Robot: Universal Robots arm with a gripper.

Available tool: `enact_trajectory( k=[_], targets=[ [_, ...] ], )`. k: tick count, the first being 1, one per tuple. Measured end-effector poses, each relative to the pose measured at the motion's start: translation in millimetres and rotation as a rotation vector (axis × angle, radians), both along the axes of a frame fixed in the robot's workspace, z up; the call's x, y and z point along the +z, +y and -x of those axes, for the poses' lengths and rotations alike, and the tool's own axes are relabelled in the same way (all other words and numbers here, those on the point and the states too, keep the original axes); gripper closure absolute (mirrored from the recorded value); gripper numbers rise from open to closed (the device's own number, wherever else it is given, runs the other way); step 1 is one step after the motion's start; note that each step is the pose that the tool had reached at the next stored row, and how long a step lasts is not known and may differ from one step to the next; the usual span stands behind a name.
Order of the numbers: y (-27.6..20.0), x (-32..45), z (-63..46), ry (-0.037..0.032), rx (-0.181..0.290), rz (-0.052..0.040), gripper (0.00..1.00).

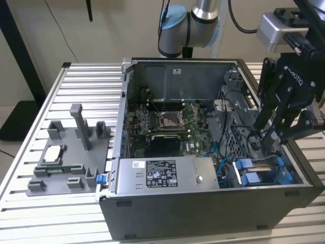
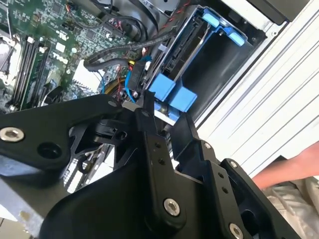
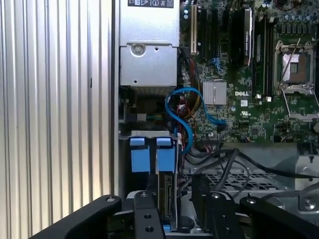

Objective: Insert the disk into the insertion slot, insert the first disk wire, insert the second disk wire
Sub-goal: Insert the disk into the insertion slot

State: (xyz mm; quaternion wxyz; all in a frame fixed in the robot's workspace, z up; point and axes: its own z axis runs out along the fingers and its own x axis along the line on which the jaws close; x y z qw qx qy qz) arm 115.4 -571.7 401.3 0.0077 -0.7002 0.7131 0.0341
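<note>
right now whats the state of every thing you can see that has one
case: open, side panel off, lying on its side
disk: standing on edge in the drive bay
hand: open, above the case, clear of the disk
blue cable: looped loose, cannot tell if plugged
cpu socket: bare, no cooler

A table (image 1: 91,81) of silver metal slats carries everything. An open dark grey computer case (image 1: 203,208) lies on its side on the table, towards the exterior view's right and close to the near edge. Just beside the case, on the exterior view's left, a flat grey fixture plate (image 1: 63,162) rests on the slats. Bare slats show around both.
</note>
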Motion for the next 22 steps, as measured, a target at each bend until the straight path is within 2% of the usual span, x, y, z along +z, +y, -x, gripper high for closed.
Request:
enact_trajectory(
  k=[2, 6, 12, 18, 19, 22],
  targets=[
    [0.9, -1.6, 0.2, -0.0047, 0.0, -0.0071, 0.0],
    [2.5, -6.2, 0.9, -0.0167, 0.0, -0.0101, 0.0],
    [9.5, -11.0, 2.0, -0.0278, 0.001, -0.0292, 0.0],
    [17.7, -17.1, 3.2, -0.0517, 0.025, -0.0302, 0.0],
    [18.3, -18.0, 3.2, -0.0543, 0.033, -0.0307, 0.0],
    [18.5, -18.1, 3.3, -0.0551, 0.062, -0.0317, 0.0]
  ],
)
